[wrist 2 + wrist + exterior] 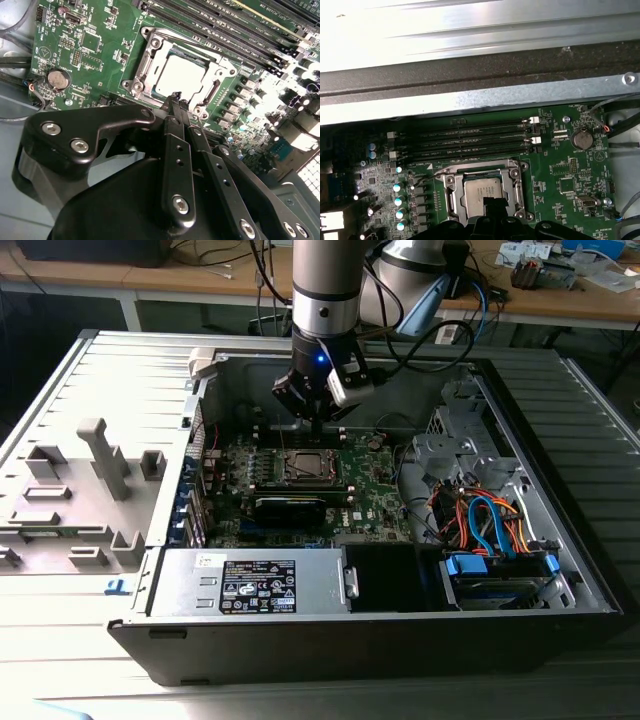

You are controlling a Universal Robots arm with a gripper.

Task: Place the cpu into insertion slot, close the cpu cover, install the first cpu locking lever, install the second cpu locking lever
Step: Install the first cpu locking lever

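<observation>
The cpu (180,76) lies flat in the insertion slot (210,95) on the green motherboard (107,30), its silvery-grey top showing in both wrist views through the window of the cpu cover (150,62), which appears to be folded down around it; in the first wrist view the chip (482,192) sits squarely within the metal frame (451,187). So, by my reading, seating the chip and closing the cover are done, while the two locking levers are what is left, though I cannot tell from these views whether either lever is already latched. The pincer (176,96) hangs just above the far edge of the socket, its two black fingers (172,117) pressed together to a narrow tip and pinching nothing that I can see. In the exterior view the pincer (316,418) stands upright over the board, just beyond the socket (300,466), inside the open computer case (560,570). Long black memory slots (470,134) run beside the socket, a coin battery (58,78) lies farther off on the board, and the grey power supply box (255,582) sits along the case's near wall.
</observation>
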